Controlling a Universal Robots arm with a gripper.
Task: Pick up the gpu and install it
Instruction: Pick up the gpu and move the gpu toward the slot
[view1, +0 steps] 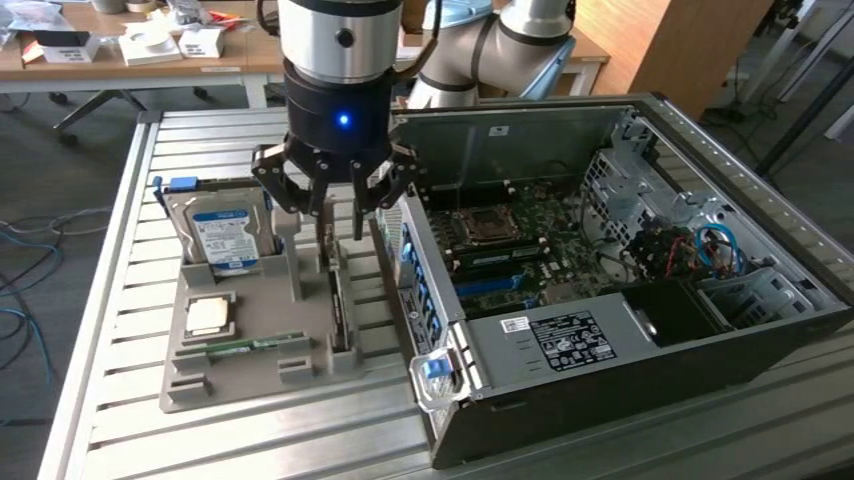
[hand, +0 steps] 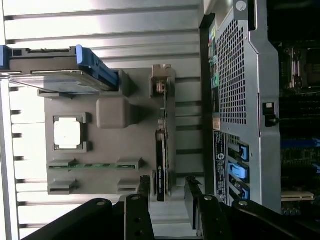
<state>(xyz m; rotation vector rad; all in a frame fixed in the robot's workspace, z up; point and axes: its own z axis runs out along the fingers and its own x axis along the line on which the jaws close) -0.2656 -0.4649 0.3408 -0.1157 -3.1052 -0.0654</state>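
Note:
The gpu (view1: 339, 310) stands on its edge in a slot along the side of the grey parts tray (view1: 267, 385) nearest the computer case. From the wrist it appears as a thin dark and green strip, the gpu (hand: 161, 150), with its metal bracket at the far end. My gripper (view1: 340, 235) hangs just above the card's far end, open. In the wrist view the gripper (hand: 167, 192) has one finger on each side of the card's line. Nothing is held, and I cannot tell whether the fingers touch the card.
The tray also holds a silver hard drive (view1: 224, 235), a processor (view1: 210, 316) and a narrow memory stick (view1: 254, 344). The open computer case (view1: 601, 290) lies close beside the tray on the exterior view's right, motherboard (view1: 501, 240) exposed. All rests on a slatted metal table (view1: 120, 300).

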